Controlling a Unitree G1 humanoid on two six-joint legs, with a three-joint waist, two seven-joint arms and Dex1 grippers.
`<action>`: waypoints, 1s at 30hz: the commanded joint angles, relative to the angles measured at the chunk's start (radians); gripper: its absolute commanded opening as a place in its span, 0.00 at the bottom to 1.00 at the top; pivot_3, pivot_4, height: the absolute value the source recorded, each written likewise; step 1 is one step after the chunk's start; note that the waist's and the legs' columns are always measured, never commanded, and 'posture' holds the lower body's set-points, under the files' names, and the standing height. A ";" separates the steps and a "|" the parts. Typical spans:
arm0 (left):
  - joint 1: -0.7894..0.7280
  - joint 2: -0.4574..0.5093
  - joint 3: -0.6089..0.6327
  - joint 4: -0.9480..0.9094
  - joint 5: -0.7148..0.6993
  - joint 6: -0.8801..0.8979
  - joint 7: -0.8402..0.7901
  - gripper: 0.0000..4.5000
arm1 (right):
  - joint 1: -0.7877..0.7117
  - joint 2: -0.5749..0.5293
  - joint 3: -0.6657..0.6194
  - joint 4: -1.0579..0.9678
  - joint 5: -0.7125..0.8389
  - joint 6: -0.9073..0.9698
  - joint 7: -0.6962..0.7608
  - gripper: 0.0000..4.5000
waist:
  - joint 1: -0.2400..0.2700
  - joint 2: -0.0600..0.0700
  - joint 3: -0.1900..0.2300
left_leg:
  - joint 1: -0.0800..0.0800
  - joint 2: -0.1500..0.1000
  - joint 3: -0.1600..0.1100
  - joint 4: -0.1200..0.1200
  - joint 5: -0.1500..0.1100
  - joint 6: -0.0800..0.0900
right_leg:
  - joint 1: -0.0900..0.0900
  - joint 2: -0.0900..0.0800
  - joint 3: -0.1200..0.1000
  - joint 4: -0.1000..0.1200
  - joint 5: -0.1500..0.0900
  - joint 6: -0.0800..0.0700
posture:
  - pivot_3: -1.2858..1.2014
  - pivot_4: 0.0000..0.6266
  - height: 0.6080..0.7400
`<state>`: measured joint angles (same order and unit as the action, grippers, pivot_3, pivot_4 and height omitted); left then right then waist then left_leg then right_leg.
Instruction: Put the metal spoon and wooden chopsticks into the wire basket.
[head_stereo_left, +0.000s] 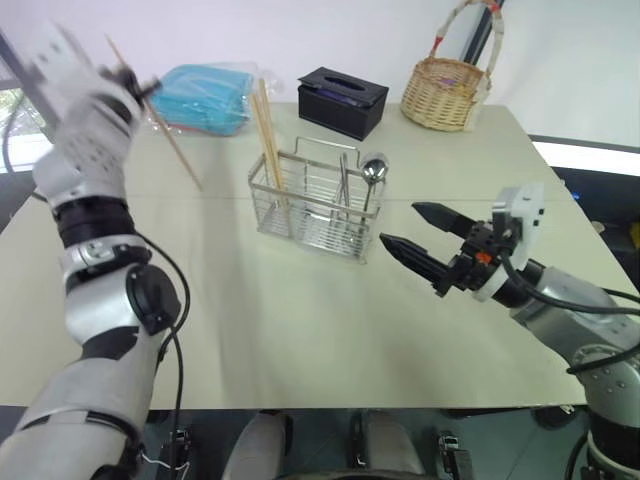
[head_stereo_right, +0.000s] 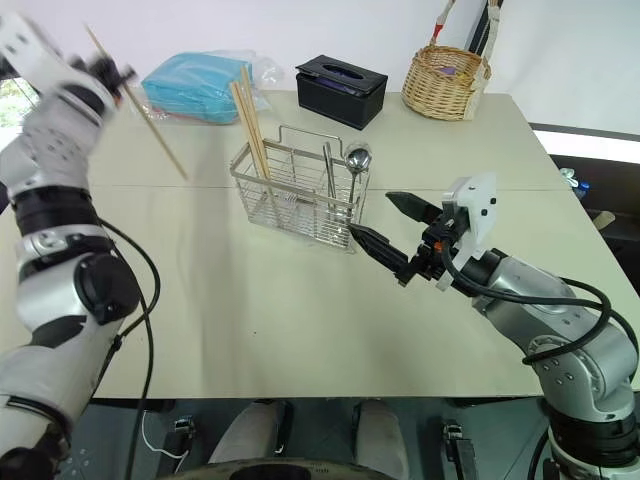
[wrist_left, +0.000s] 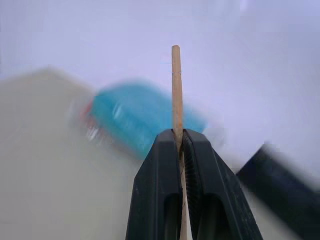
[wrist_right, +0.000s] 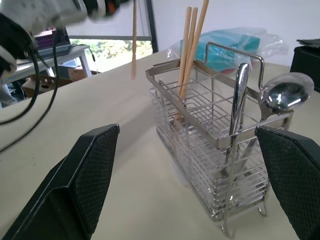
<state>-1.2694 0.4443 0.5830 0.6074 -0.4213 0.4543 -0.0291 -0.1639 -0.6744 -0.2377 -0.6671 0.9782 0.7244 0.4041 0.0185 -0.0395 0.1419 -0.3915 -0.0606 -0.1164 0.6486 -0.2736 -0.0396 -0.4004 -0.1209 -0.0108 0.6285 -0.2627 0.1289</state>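
Aloft, left claw (wrist_left: 180, 145) pinching one chopstick (head_stereo_left: 172, 140) (slanted, tip down), right claw (head_stereo_left: 420, 240) spread.

Left gripper (wrist_left: 179, 150): black fingers clamped on one light tan chopstick (head_stereo_left: 172, 140). Right gripper (head_stereo_left: 420, 238): black, cross-hatch texture on the finger pads (wrist_right: 95, 175), white wrist housing with an orange spot. Just ahead of its jaws: silver wire-grid basket (head_stereo_left: 310, 205), three tan chopsticks (head_stereo_left: 268, 140) in it, shiny silver spoon (head_stereo_left: 373, 170). Table (head_stereo_left: 300, 320) pale beige. Beyond the left jaws: turquoise bag (head_stereo_left: 205, 97) in clear wrap, black tissue box (head_stereo_left: 342, 100), tan wicker basket (head_stereo_left: 445, 92).
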 joint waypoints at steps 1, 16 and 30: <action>-0.094 -0.024 0.045 -0.037 -0.124 -0.025 -0.032 0.01 | -0.021 -0.006 -0.020 -0.014 0.022 0.001 -0.005 1.00 | -0.001 0.000 0.000 | 0.000 0.000 0.000 0.000 0.000 0.000 | 0.000 0.000 0.000 0.000 0.000 0.000 | 0.52 0.24 0.39; 0.074 -0.191 -0.281 -0.192 -0.038 -0.050 -0.178 0.01 | 0.060 0.023 -0.056 -0.077 0.033 -0.020 -0.075 1.00 | -0.007 0.001 0.000 | 0.002 0.001 0.000 0.000 0.000 0.001 | 0.002 0.002 0.001 0.002 0.000 0.001 | 0.52 0.24 0.39; 0.201 -0.245 -0.291 -0.350 -0.085 0.019 -0.165 0.99 | 0.077 0.018 -0.063 -0.079 0.030 -0.032 -0.078 1.00 | -0.006 0.001 0.000 | 0.002 0.001 0.000 0.001 0.000 0.001 | 0.002 0.002 0.001 0.001 0.000 0.001 | 0.52 0.24 0.39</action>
<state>-1.0609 0.1910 0.2727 0.3222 -0.4835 0.4664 -0.1990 -0.0817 -0.6492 -0.2775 -0.7205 0.9975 0.7135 0.3193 0.0129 -0.0382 0.1420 -0.3890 -0.0597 -0.1165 0.6494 -0.2734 -0.0388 -0.3981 -0.1187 -0.0101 0.6296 -0.2624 0.1294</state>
